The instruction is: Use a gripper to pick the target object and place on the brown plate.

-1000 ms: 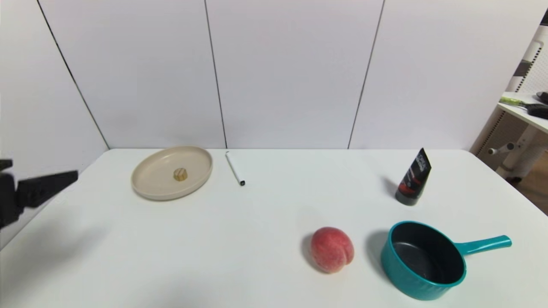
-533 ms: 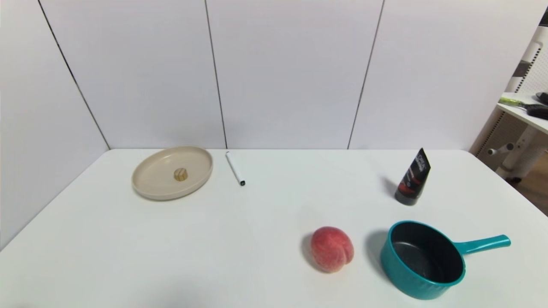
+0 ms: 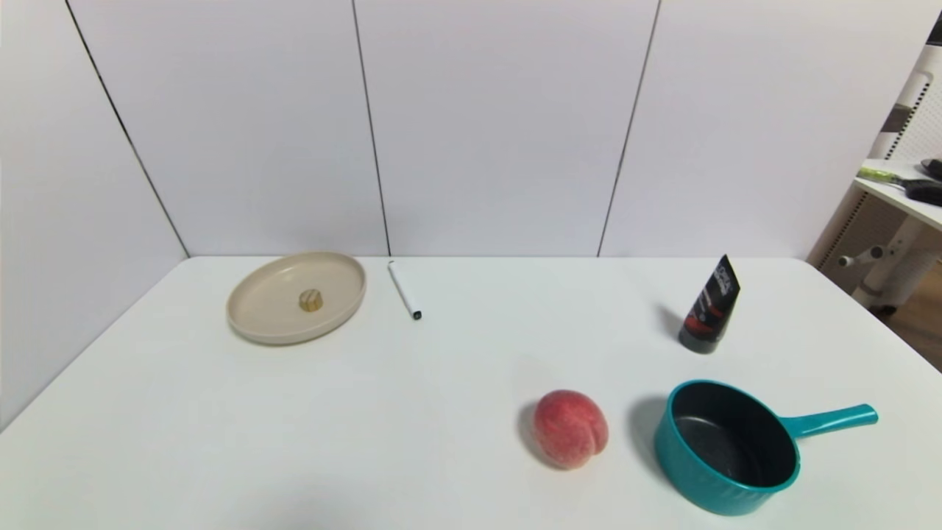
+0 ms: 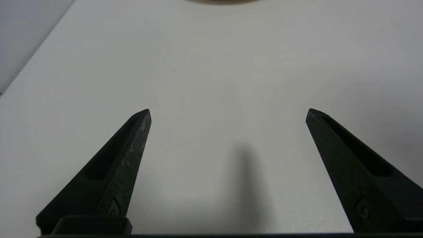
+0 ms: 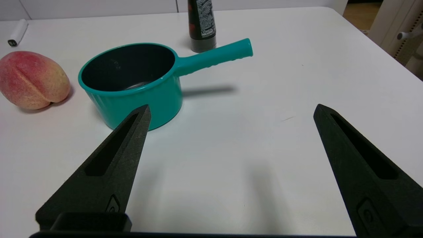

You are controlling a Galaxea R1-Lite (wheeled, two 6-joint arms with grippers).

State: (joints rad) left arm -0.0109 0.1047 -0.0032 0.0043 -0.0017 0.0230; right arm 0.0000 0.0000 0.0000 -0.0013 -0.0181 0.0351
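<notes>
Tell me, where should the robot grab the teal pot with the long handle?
Probably by the teal saucepan's straight handle, coming from above. It sticks out sideways, clear of the pink-red peach, and looks narrower than the round bowl.

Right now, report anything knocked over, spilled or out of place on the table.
Nothing stands out. The small tan wooden cylinder sits inside the round beige plate; the pink-red peach, teal saucepan, white marker pen and upright black tube rest undisturbed.
</notes>
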